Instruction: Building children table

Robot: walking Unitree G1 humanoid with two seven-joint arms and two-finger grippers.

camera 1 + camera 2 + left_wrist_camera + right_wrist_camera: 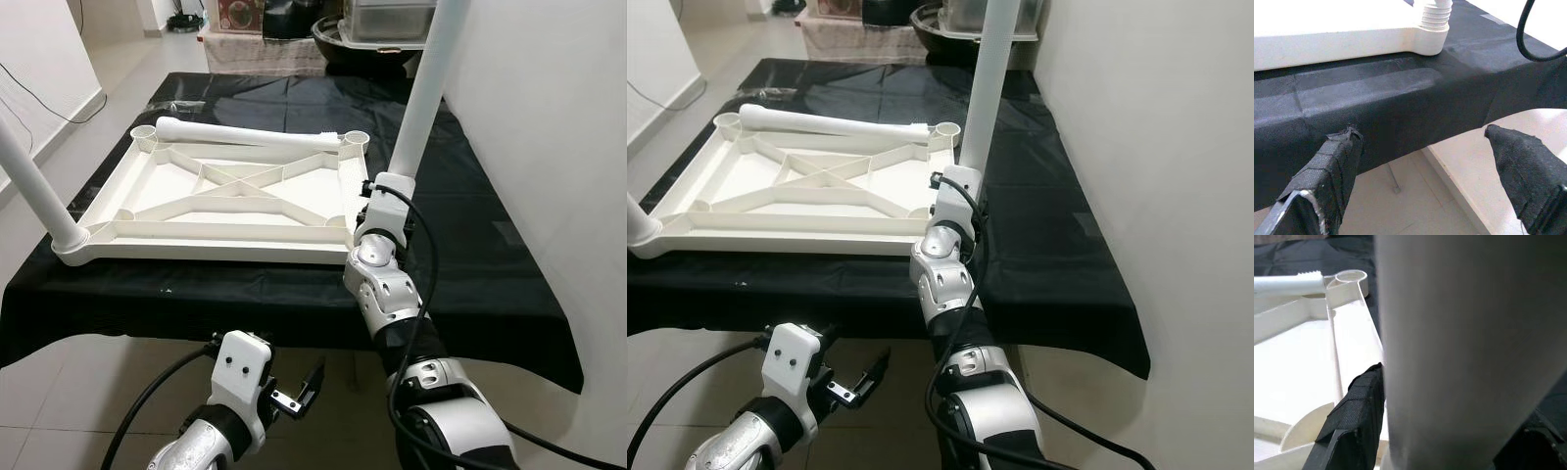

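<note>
A white plastic tabletop (pixel 196 250) lies upside down on the black-covered table (pixel 470 255). One white leg (pixel 34 186) stands in its near-left corner. My right gripper (pixel 1449 431) is shut on a second leg (pixel 431 88), upright over the near-right corner. In the left wrist view this leg's threaded end (pixel 1436 12) sits in the corner socket (pixel 1427 44) with threads still showing. A third leg (pixel 245 132) lies loose along the tabletop's far edge, beside an empty socket (pixel 356 139). My left gripper (pixel 299 392) hangs open below the table's front edge, holding nothing.
A white wall (pixel 549 117) runs close along the table's right side. Beyond the far end stand a dark bowl and a clear container (pixel 387 24). Pale tiled floor (pixel 59 392) lies in front and to the left. Black cables (pixel 421 294) trail along both arms.
</note>
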